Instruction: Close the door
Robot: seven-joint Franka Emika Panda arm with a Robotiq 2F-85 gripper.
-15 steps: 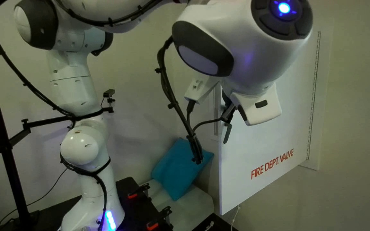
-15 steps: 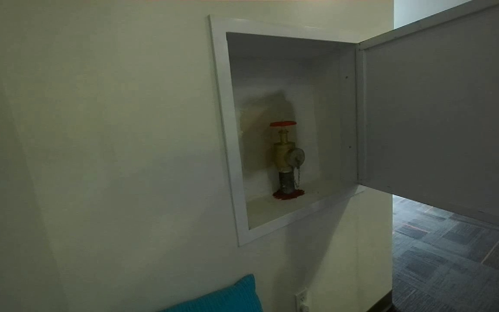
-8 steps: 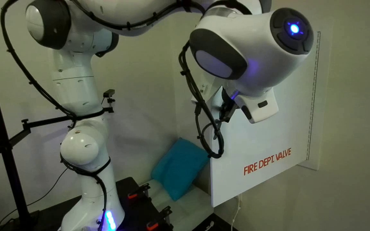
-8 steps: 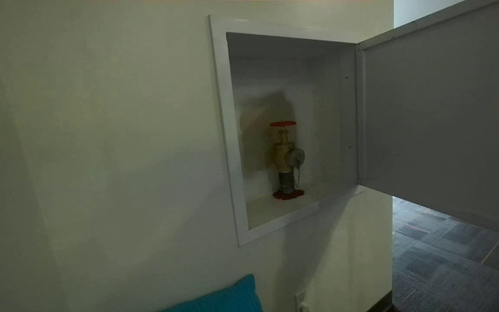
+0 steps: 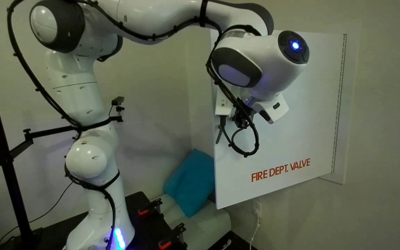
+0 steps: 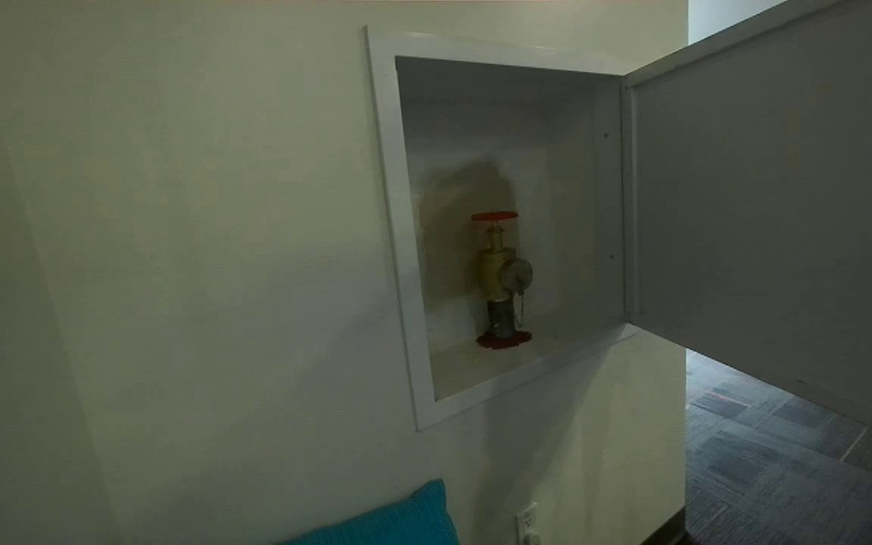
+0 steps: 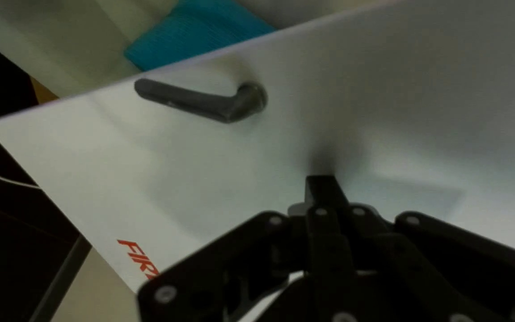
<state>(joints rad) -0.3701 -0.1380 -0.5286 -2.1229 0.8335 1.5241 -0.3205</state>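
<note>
Dimly lit, pale walls (image 5: 158, 86) stand beyond the tool (image 7: 327, 190).
Lower than the tool there is a pale seat (image 5: 210, 224) with a tilted blue cushion (image 5: 189, 180), a wall outlet (image 6: 527, 518) and, in an exterior view, a grey-blue carpet (image 6: 769, 454) past the wall's end.

In an exterior view, door (image 6: 777, 212) barred right side of cabinet (image 6: 496, 140); front lay open. Latch handle (image 7: 204, 103) jutted left of gripper (image 7: 326, 188).

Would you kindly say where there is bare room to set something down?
Looks bare: the pale seat between blue cushion and clamps; the cabinet floor between valve and the frame's unhinged side. Crowded: the door around its handle, with gripper and cable loop.
</note>
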